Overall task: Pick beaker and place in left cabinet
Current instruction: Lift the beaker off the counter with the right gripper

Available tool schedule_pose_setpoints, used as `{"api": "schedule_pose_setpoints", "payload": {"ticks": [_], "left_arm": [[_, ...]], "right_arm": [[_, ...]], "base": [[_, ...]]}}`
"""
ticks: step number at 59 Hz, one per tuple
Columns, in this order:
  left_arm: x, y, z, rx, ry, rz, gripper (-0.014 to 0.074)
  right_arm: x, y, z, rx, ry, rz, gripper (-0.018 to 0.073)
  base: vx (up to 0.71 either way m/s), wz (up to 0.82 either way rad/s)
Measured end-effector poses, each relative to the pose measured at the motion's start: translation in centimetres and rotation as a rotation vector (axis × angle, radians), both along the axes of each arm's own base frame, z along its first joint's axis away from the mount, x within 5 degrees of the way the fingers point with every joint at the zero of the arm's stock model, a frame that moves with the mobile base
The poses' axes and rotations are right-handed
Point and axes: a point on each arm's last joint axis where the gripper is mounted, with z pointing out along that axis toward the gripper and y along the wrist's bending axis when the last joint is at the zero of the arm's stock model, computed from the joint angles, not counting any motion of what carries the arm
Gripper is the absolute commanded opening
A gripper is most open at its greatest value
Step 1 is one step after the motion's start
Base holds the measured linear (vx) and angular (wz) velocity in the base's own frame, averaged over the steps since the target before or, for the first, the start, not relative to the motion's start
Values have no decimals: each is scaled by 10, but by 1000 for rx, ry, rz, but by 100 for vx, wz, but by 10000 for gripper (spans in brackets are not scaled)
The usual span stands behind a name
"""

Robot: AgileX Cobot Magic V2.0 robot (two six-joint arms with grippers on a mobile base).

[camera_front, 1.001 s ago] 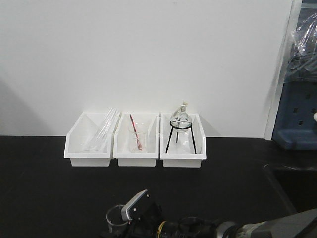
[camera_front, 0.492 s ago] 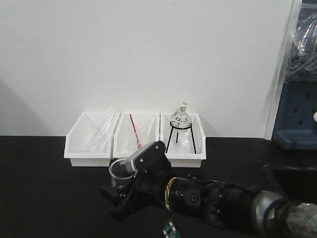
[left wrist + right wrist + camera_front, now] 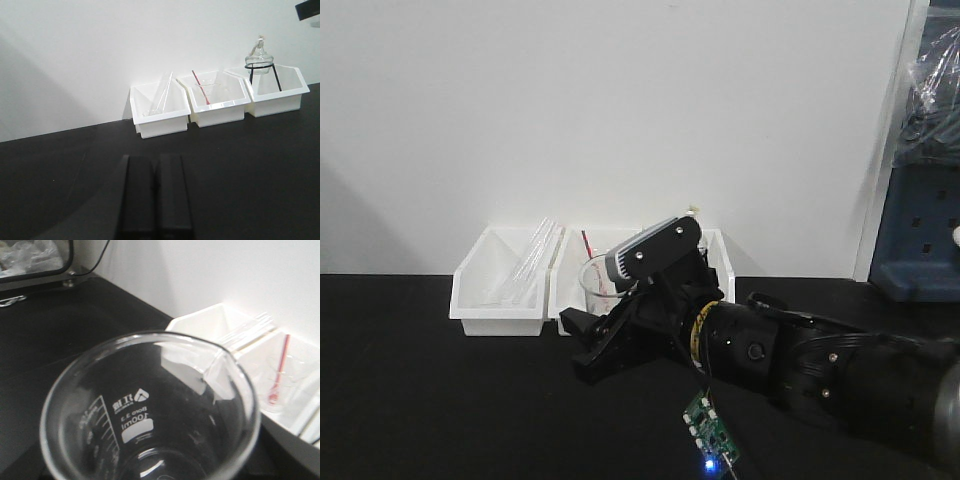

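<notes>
The beaker (image 3: 150, 410) is a clear glass cylinder marked 100 ml, and it fills the right wrist view, seen from above its rim. In the front view the beaker (image 3: 596, 284) hangs above the black table in front of the middle bin, with my right gripper (image 3: 592, 325) shut on it from the right. My left gripper (image 3: 156, 160) hovers low over the black table, its two black fingers pressed together with nothing between them. The left cabinet is out of view.
Three white bins stand along the wall: one with glass tubes (image 3: 500, 290), one holding a beaker with a red rod (image 3: 202, 92), one with a round flask on a black tripod (image 3: 260, 60). A green circuit board (image 3: 712, 430) dangles from the right arm. Blue equipment (image 3: 920, 240) stands far right.
The right arm has risen from the table's front edge with the beaker, moving up and right until it stands in front of the middle and right bins.
</notes>
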Motion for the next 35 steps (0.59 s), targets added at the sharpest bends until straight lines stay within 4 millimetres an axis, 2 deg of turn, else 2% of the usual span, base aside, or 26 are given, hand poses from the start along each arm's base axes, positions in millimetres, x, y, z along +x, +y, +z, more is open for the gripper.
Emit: {"api": "schedule_pose_setpoints", "payload": {"ticks": [7,35], "left_arm": [[0,0,0,0,0,0,1],[0,0,0,0,0,0,1]], "right_arm": [[-2,-6,7,32,35,-55,-3],[-1,-8,6,62,78,-89,-3]], "base": [[0,0],[0,0]]}}
